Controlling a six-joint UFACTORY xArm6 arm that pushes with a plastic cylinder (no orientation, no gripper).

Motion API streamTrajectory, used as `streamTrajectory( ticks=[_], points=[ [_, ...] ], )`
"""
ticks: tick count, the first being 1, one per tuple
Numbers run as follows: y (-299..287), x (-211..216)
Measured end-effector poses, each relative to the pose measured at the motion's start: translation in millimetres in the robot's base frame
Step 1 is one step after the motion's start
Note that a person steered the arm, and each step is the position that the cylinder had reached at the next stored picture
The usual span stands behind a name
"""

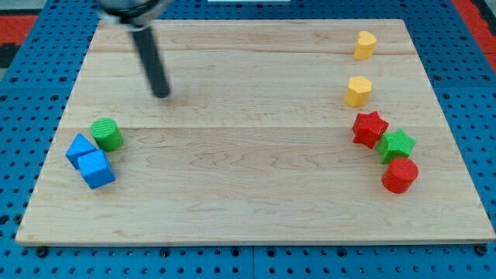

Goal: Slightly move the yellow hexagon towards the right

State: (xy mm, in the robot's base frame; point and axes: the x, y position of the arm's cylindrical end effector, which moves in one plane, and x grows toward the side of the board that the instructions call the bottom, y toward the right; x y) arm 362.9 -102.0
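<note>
Surface [248,194]: a pale wooden board lying on a blue pegboard [31,256] that frames it on all sides.
Red cylinder [400,175]: nearest block on the view's right, close to the board's right edge, touching or almost touching the green star above it.
Blue cube [97,169]: nearest block on the view's left, pressed against a second blue block.
Second blue block [80,149]: just up and left of the cube, touching it; exact shape hard to make out.
Green star [397,144]: between the red cylinder and the red star, in contact with the red star.
Green cylinder [106,134]: just up and right of the blue pair, touching or very near the second blue block.
Red star [370,128]: top-left end of the right-hand cluster of three.
Yellow hexagon [358,91]: on the view's right, just above the red star with a slight gap, well below the other yellow piece.
My tip [161,94]: on the surface in the upper-left part, well apart from every block; the yellow hexagon lies far off to the view's right at about the same height.
Pincer: there is none on this arm, only the dark rod slanting up towards the view's top edge.
Other yellow block [365,45]: farthest, near the top right edge; seems a heart-shaped block, though I cannot tell for sure.
</note>
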Motion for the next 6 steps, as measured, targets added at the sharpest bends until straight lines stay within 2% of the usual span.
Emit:
streamTrajectory(
  ticks=[1,2,3,4,5,6],
  points=[
    [113.3,-19.0],
    [198.2,-10.2],
    [242.0,15.1],
    [257.5,1.3],
    [288.3,-37.0],
    [342.3,-52.6]
  ],
)
